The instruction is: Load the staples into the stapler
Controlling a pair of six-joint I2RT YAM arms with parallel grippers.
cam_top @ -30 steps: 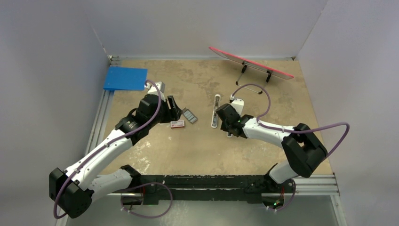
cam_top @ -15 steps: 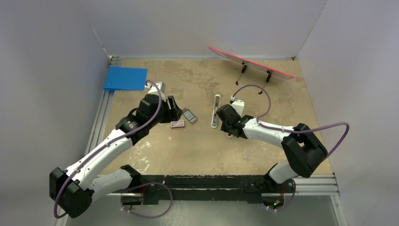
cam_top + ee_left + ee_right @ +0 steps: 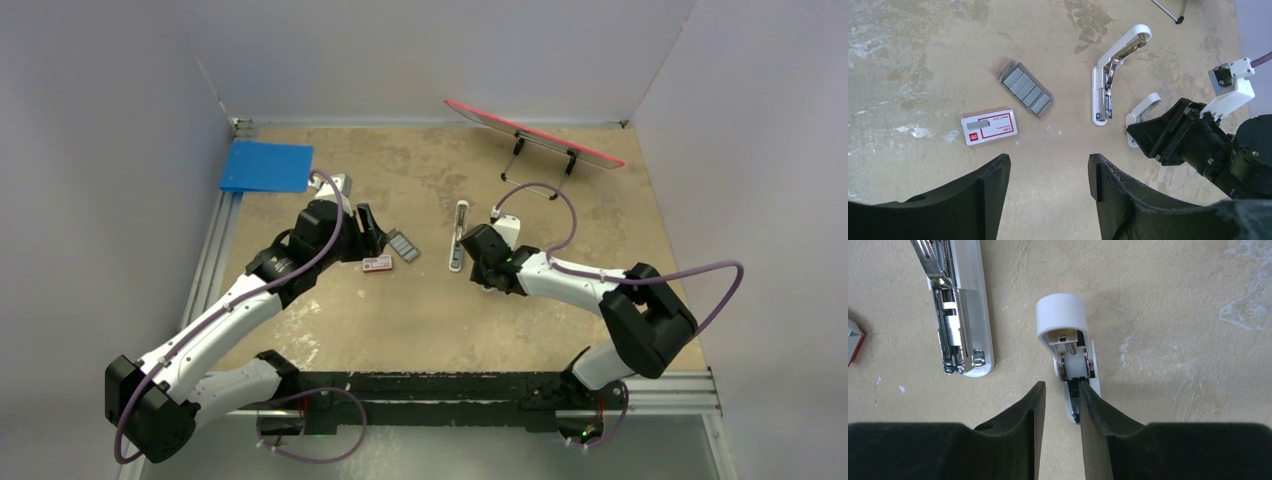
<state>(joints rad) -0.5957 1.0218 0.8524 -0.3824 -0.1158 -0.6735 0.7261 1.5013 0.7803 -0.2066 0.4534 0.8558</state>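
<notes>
Just now right jaws eased apart off short white piece (image 3: 1060, 315); left jaws spread, empty; staples (image 3: 1026, 90) wait at 9 o'clock of stapler (image 3: 1095, 97).

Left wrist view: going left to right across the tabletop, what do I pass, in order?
Small red-and-white cardboard box → block of dark-grey metallic staple strips in a clear tray → slim white bar-shaped stapler, hinged open → shorter white plastic piece.

The staples (image 3: 1026, 90) lie on the table (image 3: 923, 60) between the box (image 3: 990, 127) and the stapler (image 3: 1101, 95).
</notes>
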